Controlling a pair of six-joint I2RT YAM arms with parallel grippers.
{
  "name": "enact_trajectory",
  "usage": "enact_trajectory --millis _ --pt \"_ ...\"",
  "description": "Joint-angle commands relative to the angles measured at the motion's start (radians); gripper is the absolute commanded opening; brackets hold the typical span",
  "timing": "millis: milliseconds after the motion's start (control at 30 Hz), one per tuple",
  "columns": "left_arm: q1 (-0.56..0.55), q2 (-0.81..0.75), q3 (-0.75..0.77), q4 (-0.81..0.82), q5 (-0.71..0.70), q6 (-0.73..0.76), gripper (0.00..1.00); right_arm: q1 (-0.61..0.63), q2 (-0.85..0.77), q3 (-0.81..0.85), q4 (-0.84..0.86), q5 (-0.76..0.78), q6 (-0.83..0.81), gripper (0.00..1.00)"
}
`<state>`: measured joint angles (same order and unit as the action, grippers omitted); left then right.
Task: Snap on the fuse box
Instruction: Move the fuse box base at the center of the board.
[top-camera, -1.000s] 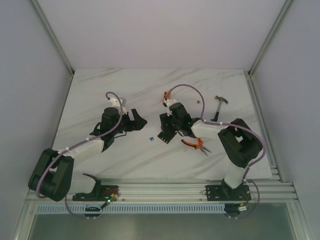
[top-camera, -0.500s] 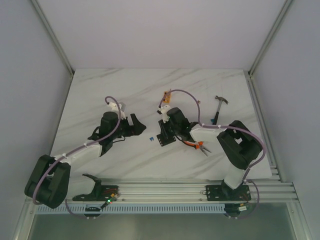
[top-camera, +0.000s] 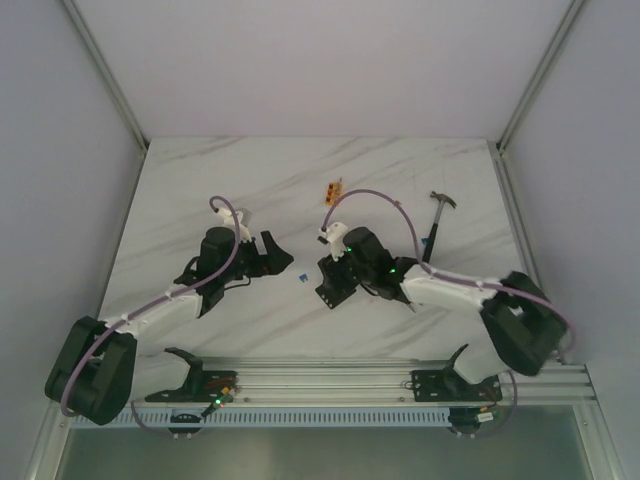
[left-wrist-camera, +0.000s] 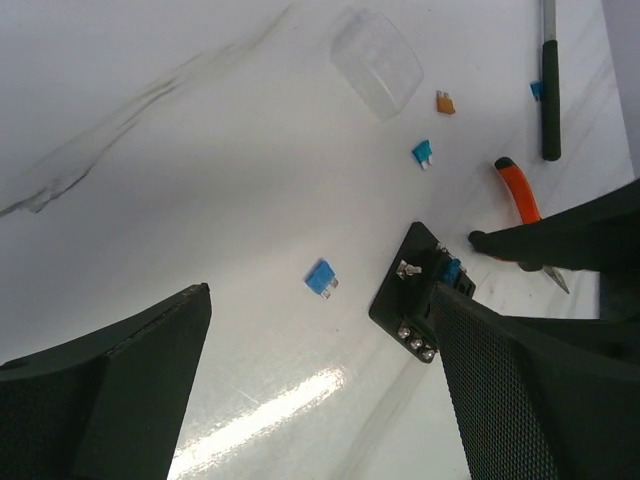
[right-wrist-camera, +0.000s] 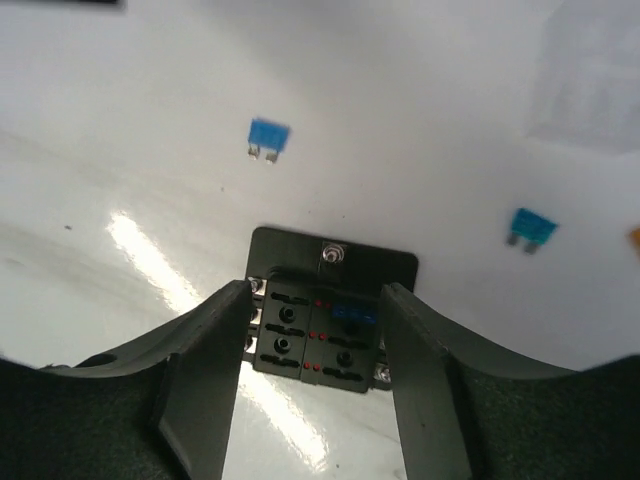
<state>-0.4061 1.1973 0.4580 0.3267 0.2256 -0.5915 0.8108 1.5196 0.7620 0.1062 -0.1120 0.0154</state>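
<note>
REMOTE CELL: The small black squarish plastic fuse box, with blue fuses and red marks on its top face, lies flat on the white marbled tabletop directly beneath my right gripper. That gripper's two fingers are spread to about the block's width, one on either side of it, and I cannot tell whether the pads touch it. A loose blue blade fuse lies just beyond the fingertips, with a teal fuse off to one side. My left gripper hangs wide open and empty, facing the box across the loose blue fuse. Farther from it lie a clear plastic cover, a small orange fuse, orange-handled pliers just behind the box and a black-handled hammer. A small orange block sits well beyond the right gripper.
</note>
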Motion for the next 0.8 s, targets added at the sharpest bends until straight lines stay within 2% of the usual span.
enact_trajectory --millis 0,100,167,267,367,767 --pt "-0.011 -0.015 -0.005 -0.018 0.039 -0.008 1.00 0.004 -0.164 -0.031 -0.029 0.122 0.096 0.63" --pt "-0.018 -0.005 -0.004 -0.018 0.042 -0.015 1.00 0.001 -0.196 -0.041 -0.061 0.207 0.172 0.64" --pt "-0.021 -0.009 -0.013 -0.019 0.027 -0.017 1.00 0.002 -0.179 -0.036 -0.057 0.193 0.190 0.63" --pt "-0.021 -0.041 -0.044 -0.037 -0.084 -0.050 1.00 0.015 -0.098 -0.010 0.001 0.142 0.217 0.60" --pt "-0.014 -0.074 -0.074 -0.066 -0.169 -0.085 1.00 0.048 0.001 0.063 0.014 0.174 0.224 0.58" --pt "0.021 -0.169 -0.139 -0.138 -0.344 -0.171 1.00 0.145 0.290 0.355 -0.162 0.321 0.242 0.58"
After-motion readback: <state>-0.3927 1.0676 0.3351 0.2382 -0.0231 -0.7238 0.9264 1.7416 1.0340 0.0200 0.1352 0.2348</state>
